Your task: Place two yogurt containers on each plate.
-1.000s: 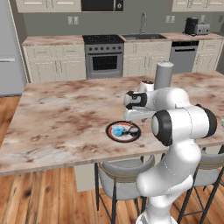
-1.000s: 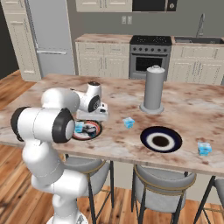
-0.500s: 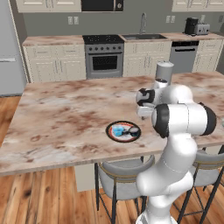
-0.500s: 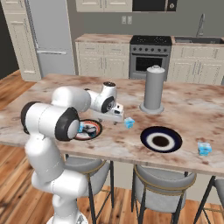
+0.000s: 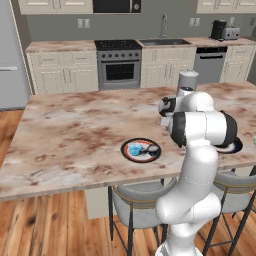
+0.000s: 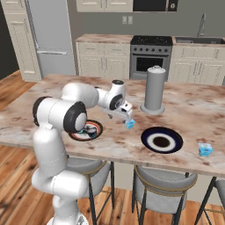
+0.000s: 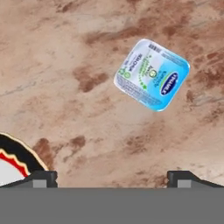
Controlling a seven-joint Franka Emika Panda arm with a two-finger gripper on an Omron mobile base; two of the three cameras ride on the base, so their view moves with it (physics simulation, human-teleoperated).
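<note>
My gripper (image 6: 125,116) is wide open, empty, above a blue cup (image 7: 152,74) — not yet lined up to grab it for the blue plate (image 6: 161,139).

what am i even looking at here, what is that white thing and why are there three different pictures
The white thing is a robot arm on a wheeled base, in a computer-drawn kitchen. Two pictures come from cameras on the base, behind the arm to its left and right. The third comes from a camera on the hand, looking down past its jaws at the counter.

On the counter lie a red-rimmed plate already holding a pale blue cup and a dark one, a dark blue plate with nothing on it, a tall grey cylinder, and two more blue yogurt cups: one under the hand, one near the counter's right end.

The gripper is open and holds nothing.
</note>
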